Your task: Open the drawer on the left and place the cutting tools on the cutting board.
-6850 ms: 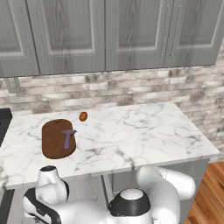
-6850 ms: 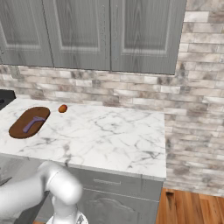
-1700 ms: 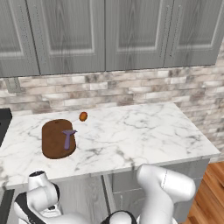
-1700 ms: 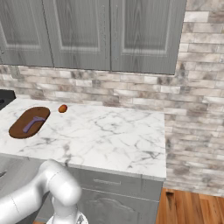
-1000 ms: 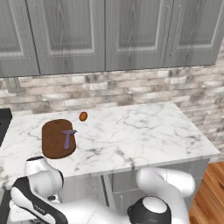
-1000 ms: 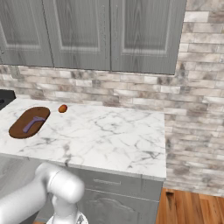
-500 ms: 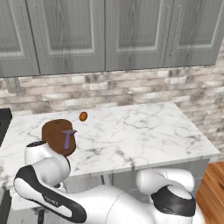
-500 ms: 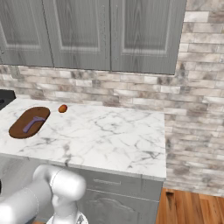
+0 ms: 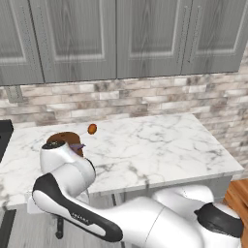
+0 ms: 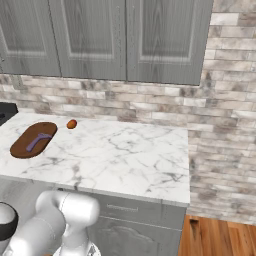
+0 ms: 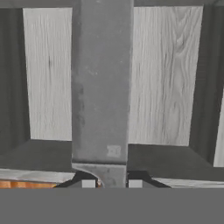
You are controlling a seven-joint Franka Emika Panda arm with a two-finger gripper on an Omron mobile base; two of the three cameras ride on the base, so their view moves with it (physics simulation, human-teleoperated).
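Pinching knife (image 11: 101, 87) between gripper (image 11: 111, 183) tips, above open drawer (image 11: 166, 74). Board (image 10: 22, 145) lay far left on counter (image 10: 130, 155), peeler (image 10: 39, 141) on it. Risks I judged: blade twisting or slipping from narrow pinch; knife catching counter edge on lift; knocking peeler off board.

Glossy veined marble surface (image 10: 125, 150); dark matt wooden cutting board (image 10: 22, 145); grey wood-grain panel (image 11: 162, 74) and matt grey knife (image 11: 101, 87) before the hand.
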